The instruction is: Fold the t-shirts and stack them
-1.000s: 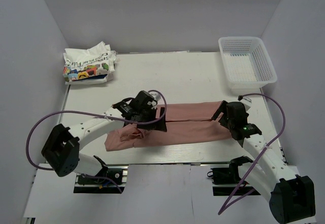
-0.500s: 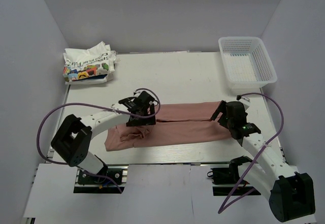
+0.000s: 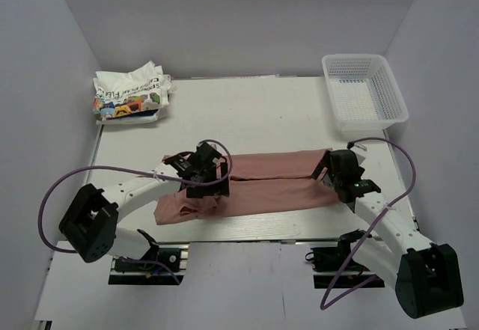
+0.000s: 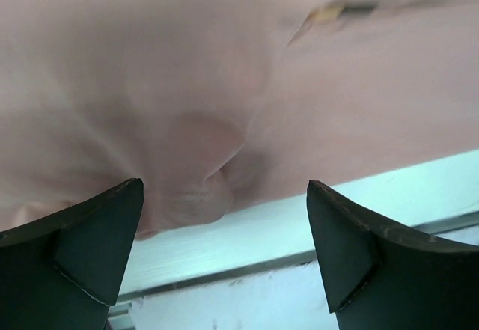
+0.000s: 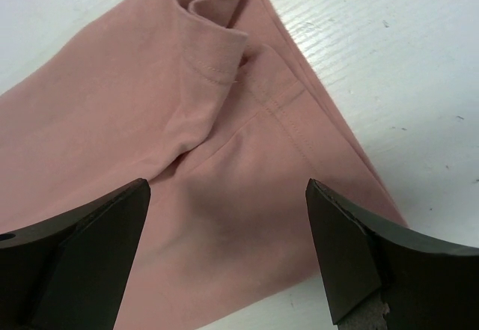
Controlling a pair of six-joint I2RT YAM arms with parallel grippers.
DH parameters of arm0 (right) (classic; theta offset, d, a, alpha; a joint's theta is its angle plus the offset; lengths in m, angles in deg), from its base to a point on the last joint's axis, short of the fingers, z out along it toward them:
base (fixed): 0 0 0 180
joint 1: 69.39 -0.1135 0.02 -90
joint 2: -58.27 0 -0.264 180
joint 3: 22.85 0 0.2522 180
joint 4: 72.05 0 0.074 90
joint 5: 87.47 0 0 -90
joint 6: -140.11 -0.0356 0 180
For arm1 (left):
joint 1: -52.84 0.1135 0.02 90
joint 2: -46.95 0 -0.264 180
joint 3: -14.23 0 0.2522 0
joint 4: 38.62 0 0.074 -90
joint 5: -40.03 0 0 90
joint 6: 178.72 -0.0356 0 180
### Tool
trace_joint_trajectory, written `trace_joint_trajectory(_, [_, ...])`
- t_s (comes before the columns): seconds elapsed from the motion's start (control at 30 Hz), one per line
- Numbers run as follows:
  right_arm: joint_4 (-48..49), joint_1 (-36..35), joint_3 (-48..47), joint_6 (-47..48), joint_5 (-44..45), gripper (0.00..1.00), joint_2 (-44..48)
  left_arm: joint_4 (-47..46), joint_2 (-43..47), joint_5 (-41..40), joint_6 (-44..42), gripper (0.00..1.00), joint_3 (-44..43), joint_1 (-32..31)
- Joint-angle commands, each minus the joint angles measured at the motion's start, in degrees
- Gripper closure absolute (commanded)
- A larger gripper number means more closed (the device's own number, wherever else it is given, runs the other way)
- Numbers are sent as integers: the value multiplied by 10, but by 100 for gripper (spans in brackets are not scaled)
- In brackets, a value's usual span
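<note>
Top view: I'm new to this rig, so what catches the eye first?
A pink tee lies folded in a long strip across the table, the open left claw and right claw over its ends. A crumpled white tee sits far left, a basket far right.

White t-shirt (image 3: 132, 94) lettering: illegible.

Robot lab test cell. White counter (image 3: 277, 113) boxed on three sides by plain pale wall panels (image 3: 63, 83), lit evenly, filmed from fixed overhead camera. Left arm (image 3: 138, 186) and right arm (image 3: 383, 221), white with black joints, fixed at near edge on metal mounting rails (image 3: 146, 261). Purple cables (image 3: 112, 168) loop loose from bases to wrists. Props on counter: pink tee (image 3: 277, 184), white tee (image 3: 131, 94), white mesh basket (image 3: 364, 90).
</note>
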Motion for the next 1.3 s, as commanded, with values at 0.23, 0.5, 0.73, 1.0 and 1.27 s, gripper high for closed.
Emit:
trace_joint_trajectory(0.23, [-4,2,-122,-10,105,10,-166,-25,1,-195,32,0,-67,21])
trace_joint_trajectory(0.5, [-7,30,-151,-36,131,10,-306,-75,-87,-223,51,0,-56,64])
trace_joint_trajectory(0.73, [-22,94,-126,-40,121,10,-255,-94,-99,-198,45,0,-24,102])
trace_joint_trajectory(1.0, [-26,123,-108,27,89,10,-117,-116,-114,-161,27,0,-18,133])
trace_joint_trajectory(1.27, [170,114,-52,95,-240,10,-68,-99,-119,-136,11,0,-94,133])
